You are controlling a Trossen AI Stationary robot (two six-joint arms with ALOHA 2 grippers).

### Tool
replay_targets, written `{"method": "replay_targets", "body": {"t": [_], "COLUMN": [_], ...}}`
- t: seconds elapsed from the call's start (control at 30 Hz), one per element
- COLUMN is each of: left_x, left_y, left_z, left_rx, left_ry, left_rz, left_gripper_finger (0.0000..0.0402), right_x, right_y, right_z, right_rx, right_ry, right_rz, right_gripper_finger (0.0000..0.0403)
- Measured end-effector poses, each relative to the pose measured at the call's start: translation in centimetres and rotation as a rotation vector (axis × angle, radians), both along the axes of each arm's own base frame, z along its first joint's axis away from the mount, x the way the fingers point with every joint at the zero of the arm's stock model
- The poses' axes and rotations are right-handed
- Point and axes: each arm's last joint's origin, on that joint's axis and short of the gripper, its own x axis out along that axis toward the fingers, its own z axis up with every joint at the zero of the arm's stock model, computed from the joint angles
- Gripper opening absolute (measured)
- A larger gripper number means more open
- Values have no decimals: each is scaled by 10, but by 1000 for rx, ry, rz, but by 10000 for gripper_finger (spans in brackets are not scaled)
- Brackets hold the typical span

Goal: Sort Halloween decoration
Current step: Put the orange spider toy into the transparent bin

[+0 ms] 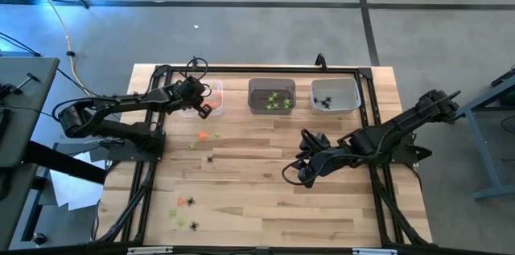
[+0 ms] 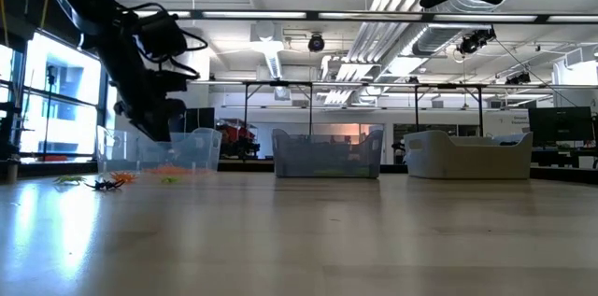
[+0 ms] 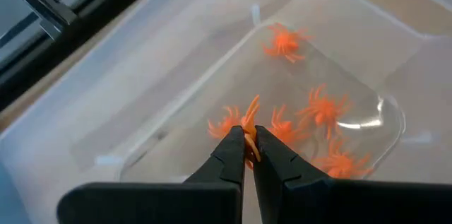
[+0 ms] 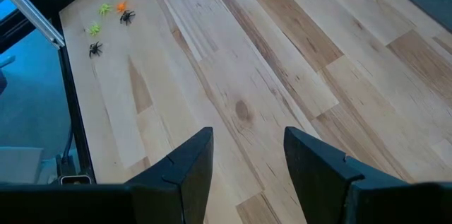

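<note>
My left gripper (image 3: 247,141) is shut on a small orange decoration (image 3: 250,114) and hangs over the left translucent bin (image 1: 214,92), where several orange spider-shaped ones (image 3: 321,107) lie on the floor. The middle bin (image 1: 271,96) holds lime-green ones and the right bin (image 1: 335,94) black ones. More decorations lie loose on the table: an orange one (image 1: 203,136), a black spider (image 1: 210,158) and a mixed group (image 4: 113,19) near the front left. My right gripper (image 4: 247,160) hangs open above bare wood at mid-table (image 1: 299,173). My left gripper pinches the orange decoration (image 3: 249,131) between its two fingertips, with a thin orange part sticking out past them. The fingers slant down into the left bin. The piece is lifted clear above the orange ones on the bin's floor.
The three bins stand in a row along the far edge of the wooden table (image 1: 265,207). A black frame rail (image 1: 265,68) runs behind them and down both sides. The right arm (image 1: 386,134) reaches in from the right.
</note>
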Motion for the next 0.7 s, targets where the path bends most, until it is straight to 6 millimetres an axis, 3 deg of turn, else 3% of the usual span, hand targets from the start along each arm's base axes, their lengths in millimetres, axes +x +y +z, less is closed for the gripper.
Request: {"method": "replay_targets", "body": {"t": [0.33, 0.7], "left_x": [-3, -3], "left_y": [-2, -2], "left_z": [-5, -5], "left_rx": [-10, -13], "left_ry": [13, 8], "left_rz": [11, 18], "left_gripper_finger": [30, 116], "right_x": [0, 0], "right_y": [0, 0], "right_z": [0, 0], "right_rx": [0, 0], "right_ry": [0, 0], "right_rz": [0, 0], "right_gripper_finger": [171, 171]}}
